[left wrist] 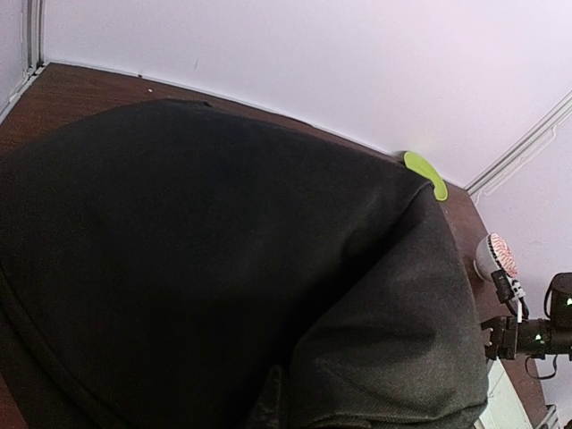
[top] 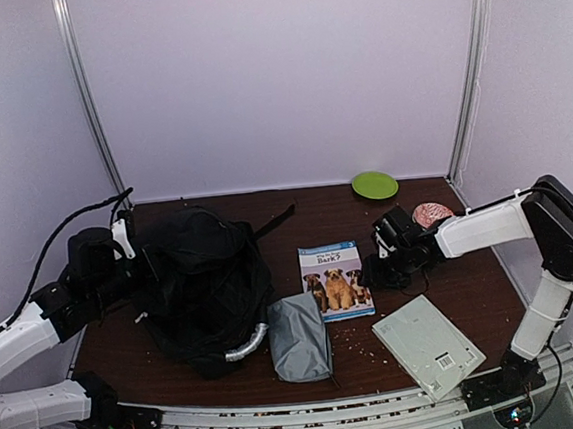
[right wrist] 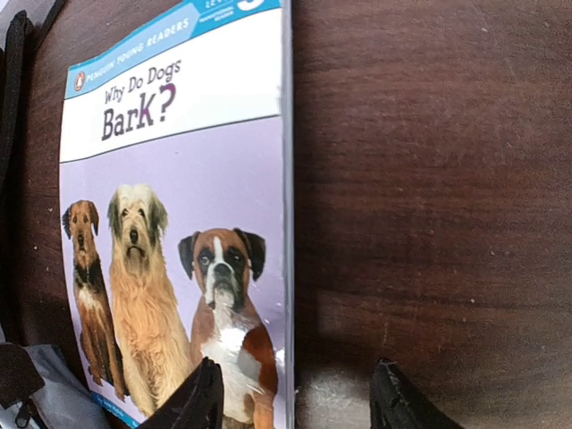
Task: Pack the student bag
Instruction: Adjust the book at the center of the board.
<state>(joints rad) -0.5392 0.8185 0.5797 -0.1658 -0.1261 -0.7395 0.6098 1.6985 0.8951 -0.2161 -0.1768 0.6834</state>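
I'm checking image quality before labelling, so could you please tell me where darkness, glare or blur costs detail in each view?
Top external: evenly lit, slightly soft, student bag a near-featureless black mass; left wrist: bag fills most of the frame, dark, little texture; right wrist: book sharp, small glare patch low on its cover.

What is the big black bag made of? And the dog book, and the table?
The student bag looks like soft matte black fabric: it slumps and folds. The dog book seems paper with a glossy cover: light glints off it. The table looks like dark wood, maybe only wood-print: grain streaks show.
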